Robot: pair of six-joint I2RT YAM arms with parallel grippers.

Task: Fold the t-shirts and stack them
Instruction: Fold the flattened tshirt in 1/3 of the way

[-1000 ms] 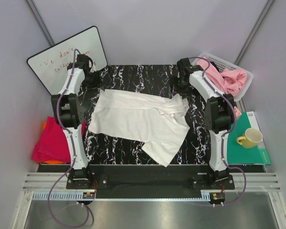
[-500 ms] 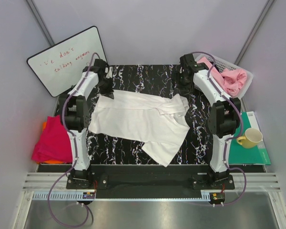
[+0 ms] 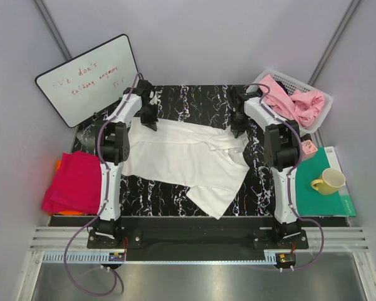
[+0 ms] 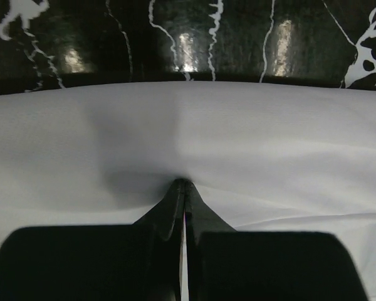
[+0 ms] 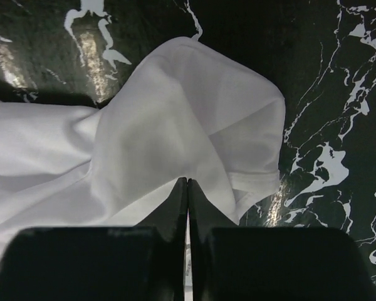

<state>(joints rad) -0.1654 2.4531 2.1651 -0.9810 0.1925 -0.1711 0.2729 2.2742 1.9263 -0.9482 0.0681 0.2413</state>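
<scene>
Our left end effector [image 4: 183, 182] rests shut on the white t-shirt [image 3: 188, 157] and our right end effector pinches it near the far edge of the bench [image 3: 194, 100]. We fear a shallow pinch slipping on lift, skewing the fold.

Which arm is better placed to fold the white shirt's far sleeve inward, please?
Right: the right gripper is shut on that sleeve; the left gripper rests empty on the white shirt along its far edge.

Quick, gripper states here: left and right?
Left gripper: closed, empty, resting on the white shirt.
Right gripper: closed, pinching the same shirt.
</scene>
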